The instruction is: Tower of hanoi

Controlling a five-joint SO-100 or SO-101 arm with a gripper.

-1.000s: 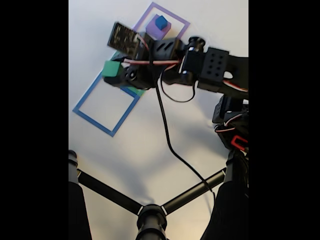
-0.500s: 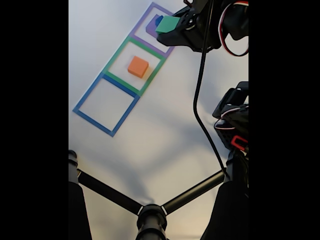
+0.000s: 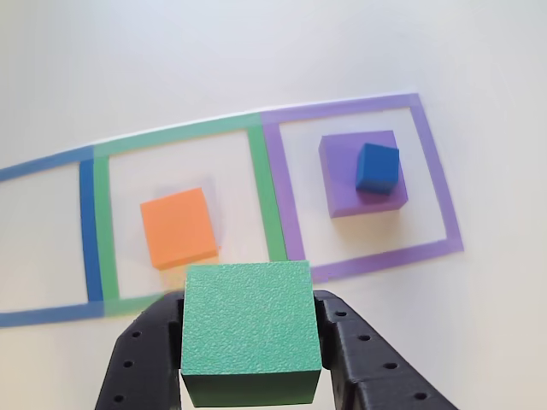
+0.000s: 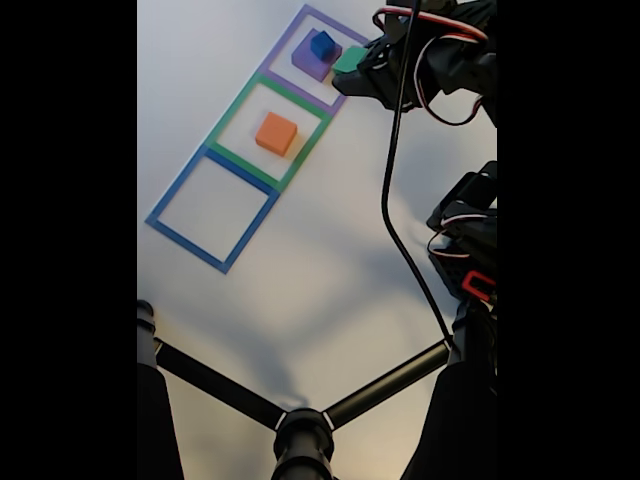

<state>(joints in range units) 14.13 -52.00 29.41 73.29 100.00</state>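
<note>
Gripper (image 3: 250, 363) clamped on green block (image 3: 249, 329), black jaws pressing its left and right sides in the other view; block is held up off the table, near bottom centre of that view. In the fixed view the gripper (image 4: 362, 68) with the green block (image 4: 349, 59) sits at upper right, just beside the purple tape outline (image 4: 300, 22), arm coming in from the right with black cable (image 4: 388, 210) hanging down.

Purple block (image 3: 346, 192) lies flat inside the purple tape outline (image 3: 438, 201), blue cube (image 3: 377, 166) on top of it, toward its right side and turned a bit off square. Same pair in the fixed view: purple block (image 4: 308, 60), blue cube (image 4: 321, 45).

Orange block (image 3: 178, 227) lies alone inside green tape outline (image 3: 265, 196), left of the purple one in the other view; fixed view, orange block (image 4: 276, 133) in the middle square, green tape outline (image 4: 232, 110). Blue tape outline (image 4: 212, 255) is the lowest square in the fixed view, blue tape outline (image 3: 88, 226) at left edge in the other view.

White table (image 4: 300, 300). Black tripod legs (image 4: 300, 425) cross the bottom of the fixed view.
</note>
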